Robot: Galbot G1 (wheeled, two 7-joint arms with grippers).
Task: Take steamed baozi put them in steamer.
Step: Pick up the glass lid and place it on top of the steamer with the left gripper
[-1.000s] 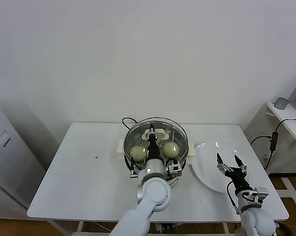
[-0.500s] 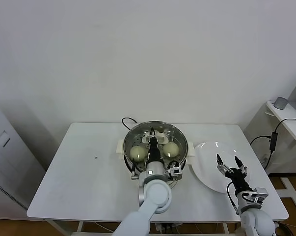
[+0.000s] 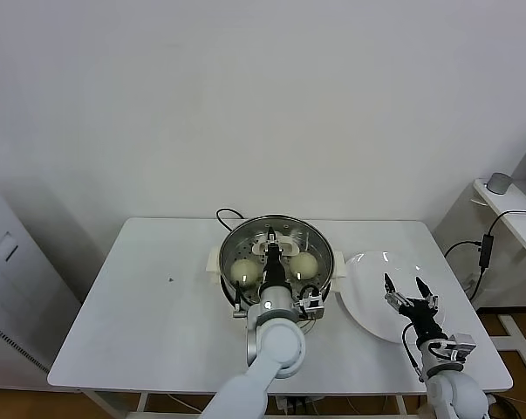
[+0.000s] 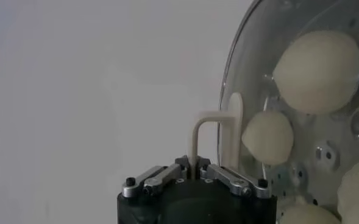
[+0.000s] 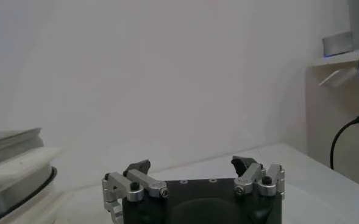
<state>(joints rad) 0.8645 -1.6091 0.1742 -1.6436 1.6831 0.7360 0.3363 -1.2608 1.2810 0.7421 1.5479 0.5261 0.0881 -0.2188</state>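
The steamer (image 3: 276, 262) is a round, shiny steel basket on a white pot base with side handles, standing at the middle of the table's (image 3: 140, 305) far edge. A domed glass lid (image 3: 315, 249) with a cream loop handle (image 3: 276, 246) sits over it. The left gripper (image 3: 271, 241) is directly above the basket, its jaws pinched shut on that handle. Through the glass, the head view shows two smooth, dome-shaped, cream-white baozi (image 3: 244, 271) lying just either side of the gripper.

The left wrist view shows what the head view hides: the thin cream handle (image 4: 206, 131) rising from between the closed jaws, the perforated steel floor, and four buns (image 4: 318, 71) behind the curved glass (image 4: 240, 61).

The right gripper (image 3: 408, 291) hangs over a flat, glossy white plate (image 3: 367, 297) near the table's right edge, well apart from the steamer, jaws spread wide and holding nothing. Its wrist view shows only the pot's white rim (image 5: 21, 173) off to one side.
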